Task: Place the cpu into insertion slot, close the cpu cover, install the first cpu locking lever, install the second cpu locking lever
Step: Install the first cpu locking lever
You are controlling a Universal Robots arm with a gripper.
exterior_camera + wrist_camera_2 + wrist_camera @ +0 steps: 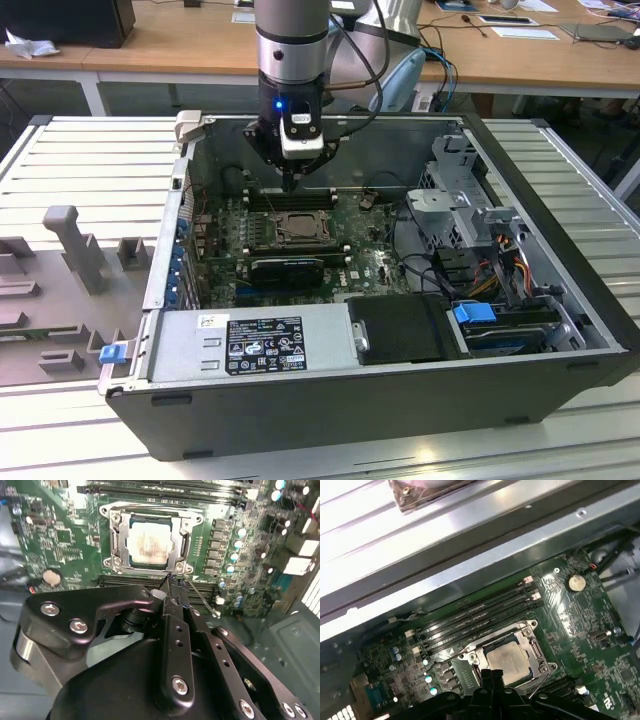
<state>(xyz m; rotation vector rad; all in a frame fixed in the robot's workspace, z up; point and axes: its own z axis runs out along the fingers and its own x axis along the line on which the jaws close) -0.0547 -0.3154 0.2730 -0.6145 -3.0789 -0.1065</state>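
Note:
The cpu (148, 542) (507, 661), a pale square chip, lies in the insertion slot (290, 228) on the green motherboard. The silver cpu cover (116, 539) (532, 642) lies flat around it as a frame. My gripper (170, 581) (488, 676) (290, 182) hangs just above the socket's edge, the one nearest the memory slots, fingers pressed together with nothing visibly between them. A thin wire locking lever (201, 598) (540, 684) sticks out at an angle from the socket corner beside the fingertips. Whether the tips touch it I cannot tell.
The board sits inside an open black computer case (330, 400). Memory slots (475, 612) run along one side of the socket, and a black heatsink-like block (288, 268) along the other. A drive cage with cables (480, 240) fills the exterior view's right. The power supply (250, 340) lies in front.

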